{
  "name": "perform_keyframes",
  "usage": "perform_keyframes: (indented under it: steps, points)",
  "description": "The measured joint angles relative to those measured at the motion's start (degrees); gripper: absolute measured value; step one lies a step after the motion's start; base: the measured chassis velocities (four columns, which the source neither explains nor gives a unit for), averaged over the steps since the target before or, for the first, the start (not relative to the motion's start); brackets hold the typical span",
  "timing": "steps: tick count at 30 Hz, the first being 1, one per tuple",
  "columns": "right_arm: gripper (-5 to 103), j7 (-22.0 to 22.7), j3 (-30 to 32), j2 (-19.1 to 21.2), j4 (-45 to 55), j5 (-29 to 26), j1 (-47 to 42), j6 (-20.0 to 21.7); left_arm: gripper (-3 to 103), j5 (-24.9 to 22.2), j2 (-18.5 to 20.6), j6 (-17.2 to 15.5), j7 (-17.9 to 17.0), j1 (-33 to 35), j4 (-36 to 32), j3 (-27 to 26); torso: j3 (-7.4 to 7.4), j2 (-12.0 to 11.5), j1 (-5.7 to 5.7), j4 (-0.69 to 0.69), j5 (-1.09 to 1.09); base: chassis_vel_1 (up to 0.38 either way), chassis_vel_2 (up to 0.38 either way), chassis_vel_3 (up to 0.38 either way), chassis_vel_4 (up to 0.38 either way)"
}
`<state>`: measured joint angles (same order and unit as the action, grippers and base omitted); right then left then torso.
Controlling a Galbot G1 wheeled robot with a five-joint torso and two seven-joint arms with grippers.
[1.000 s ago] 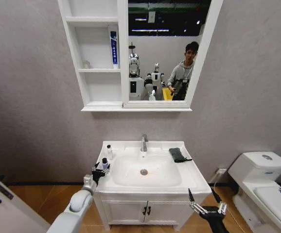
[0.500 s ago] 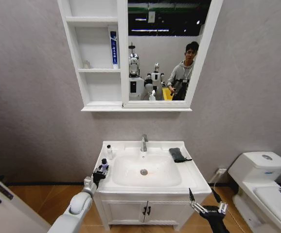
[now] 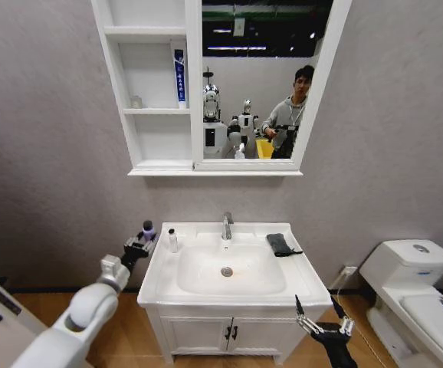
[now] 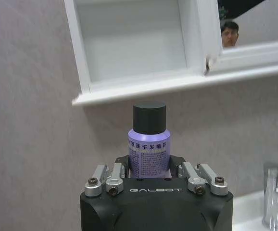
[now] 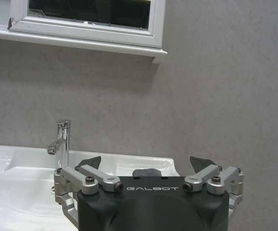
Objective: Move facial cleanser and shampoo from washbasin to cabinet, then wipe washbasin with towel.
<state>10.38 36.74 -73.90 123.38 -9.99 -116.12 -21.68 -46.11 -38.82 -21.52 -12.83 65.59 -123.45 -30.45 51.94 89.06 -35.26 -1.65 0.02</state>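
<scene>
the cabinet (image 3: 154, 92) hangs on the grey wall above everything else, its three open shelves on the left and its white-framed mirror (image 3: 261, 77) on the right; a tall slim blue-and-white tube (image 3: 178, 75) stands upright on the middle shelf against the mirror frame. in the left wrist view the lowest shelf opening (image 4: 132, 41) sits above and behind the held bottle. below the cabinet stands the washbasin (image 3: 164, 280), white with an oval bowl, and the chrome tap (image 3: 226, 225) rises at the middle of its back edge. a white toilet (image 3: 415, 291) stands off to the robot's right. the left arm (image 3: 83, 314) reaches up from the lower left, beside the washbasin's left edge. the towel (image 3: 282, 244), dark and folded, lies on the back right corner of the washbasin rim. the right claw (image 3: 318, 313) hangs low in front of the washbasin's right front corner with its fingers spread wide and nothing between them. the left claw (image 3: 140, 247) is raised just off the washbasin's back left corner, closed around the purple bottle (image 4: 149, 150), which stands upright with its dark cap on top. the white bottle (image 3: 172, 240) stands upright on the back left of the rim, near the left claw and apart from it.
</scene>
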Motion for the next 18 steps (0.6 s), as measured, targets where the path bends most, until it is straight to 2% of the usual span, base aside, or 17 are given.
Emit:
perform_keyframes:
  steps: [1,3,4,7,8,10,11,12,13,14,17,18]
  points:
    - [100,0.00,0.00,0.00,0.00,0.00,0.00,0.00,42,0.00,0.00,0.00,0.00,0.00,0.00,0.00,0.00,0.00,0.00,0.00,0.00,0.000,0.000,0.000,0.000]
    - [100,0.19,-0.05,0.27,-0.62,-0.09,0.63,0.18,42,-9.98,5.77,-5.22,-3.62,-5.47,-2.35,-1.14,0.00,0.00,0.00,0.00,-0.04,0.000,0.000,0.000,0.000]
    - [100,0.19,-0.05,0.27,-0.62,-0.09,0.63,0.18,42,-9.98,5.77,-5.22,-3.62,-5.47,-2.35,-1.14,0.00,0.00,0.00,0.00,-0.04,0.000,0.000,0.000,0.000]
    - [100,0.32,-0.11,0.52,-1.28,-0.34,1.12,0.33,42,-25.46,12.53,-10.81,-9.10,-16.24,-3.32,0.63,0.00,0.00,0.00,0.00,-0.02,0.000,0.000,0.000,0.000]
    - [100,0.32,-0.11,0.52,-1.28,-0.34,1.12,0.33,42,-25.46,12.53,-10.81,-9.10,-16.24,-3.32,0.63,0.00,0.00,0.00,0.00,-0.02,0.000,0.000,0.000,0.000]
    - [100,0.33,-0.10,0.67,-1.64,-0.67,1.33,0.35,42,-31.37,14.71,-12.63,-11.32,-23.90,-2.09,3.75,0.00,0.00,0.00,0.00,-0.01,0.000,0.000,0.000,0.000]
    - [100,0.33,-0.10,0.67,-1.64,-0.67,1.33,0.35,42,-31.37,14.71,-12.63,-11.32,-23.90,-2.09,3.75,0.00,0.00,0.00,0.00,-0.01,0.000,0.000,0.000,0.000]
    - [100,0.32,-0.06,0.75,-1.78,-0.76,1.40,0.36,42,-32.67,15.09,-13.10,-11.88,-26.72,-1.31,5.31,0.00,0.00,0.00,0.00,-0.01,0.000,0.000,0.000,0.000]
    - [100,0.33,0.01,0.94,-1.97,-0.91,1.56,0.38,42,-33.98,15.25,-13.86,-12.68,-32.61,0.82,9.28,0.00,0.00,0.00,0.00,-0.03,0.000,0.000,0.000,0.000]
    - [100,0.33,0.01,0.94,-1.97,-0.91,1.56,0.38,42,-33.98,15.25,-13.86,-12.68,-32.61,0.82,9.28,0.00,0.00,0.00,0.00,-0.03,0.000,0.000,0.000,0.000]
    - [100,0.32,0.17,1.42,-2.13,-1.45,1.99,0.58,42,-34.27,13.20,-14.82,-14.00,-45.40,5.55,20.22,0.01,0.00,0.00,0.00,-0.03,0.000,0.000,0.000,0.000]
    - [100,0.32,0.17,1.42,-2.13,-1.45,1.99,0.58,42,-34.27,13.20,-14.82,-14.00,-45.40,5.55,20.22,0.01,0.00,0.00,0.00,-0.03,0.000,0.000,0.000,0.000]
